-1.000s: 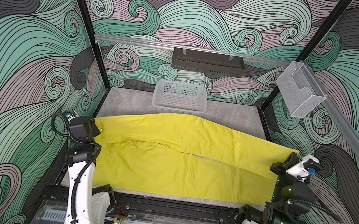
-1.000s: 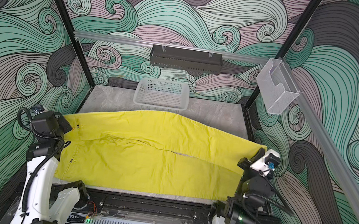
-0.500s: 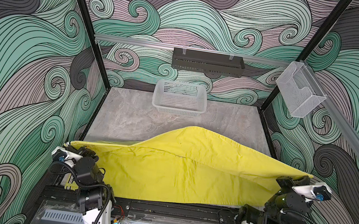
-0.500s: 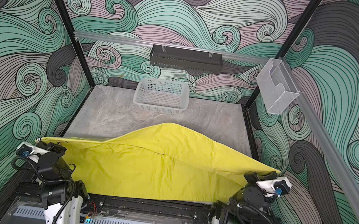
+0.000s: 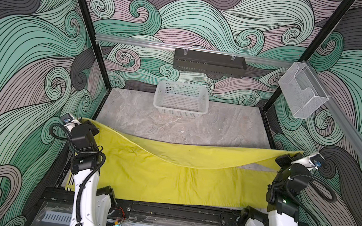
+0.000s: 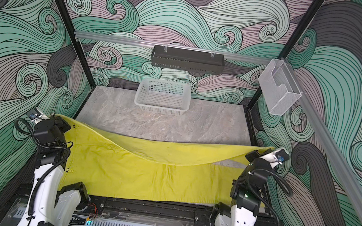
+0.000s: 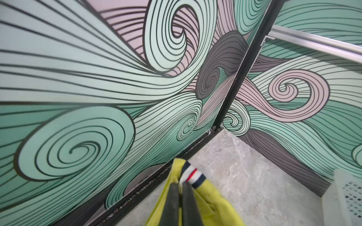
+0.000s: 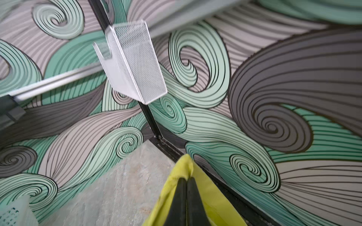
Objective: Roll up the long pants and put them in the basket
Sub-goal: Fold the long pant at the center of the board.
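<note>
Presently, step: this looked to me like the lengthwise fold that comes before any rolling; no coil showed anywhere in the cloth.
Left pincer (image 7: 181, 184): pressed together on the waistband corner, with the striped tab (image 7: 191, 174) poking out past my tips; left-centre in both top views.
Right pincer (image 8: 186, 179): pressed together on the yellow leg end; right-centre in both top views.
Long pants (image 5: 166, 178): lay across the lower middle of the frame. One long edge hung between my two pincers and sagged at mid-span. The rest lay flat on the grey table (image 5: 173, 127) by its front edge.
White basket (image 5: 179, 112): upper centre, at the back wall, well apart from the cloth.
Next move: I judged both arms should carry the held edge together, taut, and lay it square on the flat layer. Only then should I release and regrip one end to begin the roll.
Risk: slack at mid-span could crease the fold.
</note>
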You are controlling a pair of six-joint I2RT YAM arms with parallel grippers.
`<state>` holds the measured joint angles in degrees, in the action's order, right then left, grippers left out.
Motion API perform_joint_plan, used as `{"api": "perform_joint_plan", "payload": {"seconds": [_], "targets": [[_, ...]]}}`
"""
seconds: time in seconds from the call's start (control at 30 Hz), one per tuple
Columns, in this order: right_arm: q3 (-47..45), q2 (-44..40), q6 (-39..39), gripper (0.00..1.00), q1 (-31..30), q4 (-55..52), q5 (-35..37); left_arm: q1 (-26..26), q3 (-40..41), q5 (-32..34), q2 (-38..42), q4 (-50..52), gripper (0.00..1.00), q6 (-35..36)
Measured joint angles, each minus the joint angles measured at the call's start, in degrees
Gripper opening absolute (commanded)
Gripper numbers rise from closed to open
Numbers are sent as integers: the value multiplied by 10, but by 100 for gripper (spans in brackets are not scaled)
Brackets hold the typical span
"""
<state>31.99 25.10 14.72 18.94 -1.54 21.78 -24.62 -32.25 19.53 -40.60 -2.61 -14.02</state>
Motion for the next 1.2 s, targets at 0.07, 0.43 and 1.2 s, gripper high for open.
{"api": "perform_joint_plan", "payload": {"seconds": [0.07, 0.43, 1.2], "targets": [[-15, -69, -13, 0, 2, -1, 8, 6, 1, 24, 2, 1, 0, 26], [-38, -221, -18, 0, 4, -87, 159, 23, 48, 136, 144, 137, 0, 42], [-10, -243, 34, 0, 1, -235, 123, 14, 153, 186, 242, 146, 99, -40]]}}
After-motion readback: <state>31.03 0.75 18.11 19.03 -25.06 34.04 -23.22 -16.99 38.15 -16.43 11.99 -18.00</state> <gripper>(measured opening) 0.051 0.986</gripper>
